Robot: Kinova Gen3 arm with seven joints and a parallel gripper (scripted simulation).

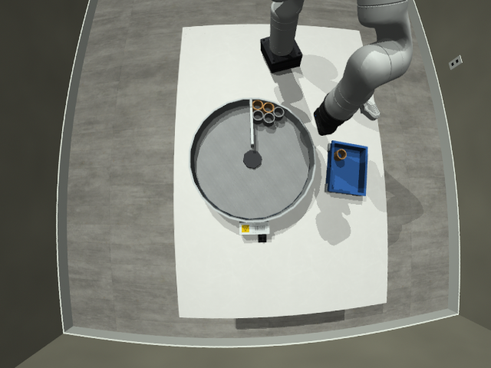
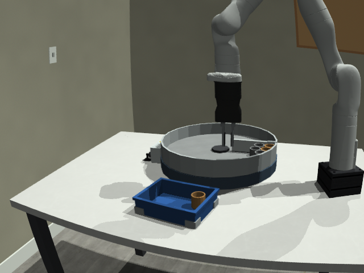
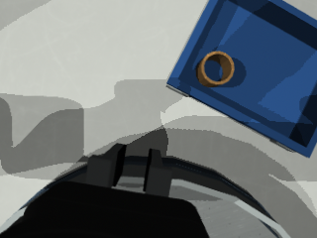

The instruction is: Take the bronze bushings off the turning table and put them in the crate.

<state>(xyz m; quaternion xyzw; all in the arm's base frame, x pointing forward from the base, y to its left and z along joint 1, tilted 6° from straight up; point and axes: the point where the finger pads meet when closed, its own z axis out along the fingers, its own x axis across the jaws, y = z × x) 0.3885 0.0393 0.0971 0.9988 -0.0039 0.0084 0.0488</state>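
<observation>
Two bronze bushings [image 1: 268, 103] [image 2: 269, 145] stand on the turning table [image 1: 238, 185] [image 2: 205, 169] [image 3: 228, 218], between its divider and outer wall. Three steel bushings [image 1: 268, 121] [image 2: 254, 151] stand close against them. Another bronze bushing [image 1: 337, 157] [image 2: 198, 202] [image 3: 228, 64] stands upright in a corner of the blue crate [image 1: 365, 170] [image 2: 164, 212] [image 3: 277, 55]. My gripper [image 2: 228, 145] [image 3: 136, 161] is partly open, with nothing between its fingers. It hangs above the gap between turning table and crate, pointing down; its fingertips are hidden in the top view.
The turning table has a raised outer wall, a thin upright divider [image 1: 252, 128] [image 2: 245, 145] and a dark central hub [image 1: 252, 159] [image 2: 220, 148]. A small labelled box [image 1: 254, 228] is attached at its side. The arm's black base [image 1: 281, 59] [image 2: 340, 183] stands on the white table.
</observation>
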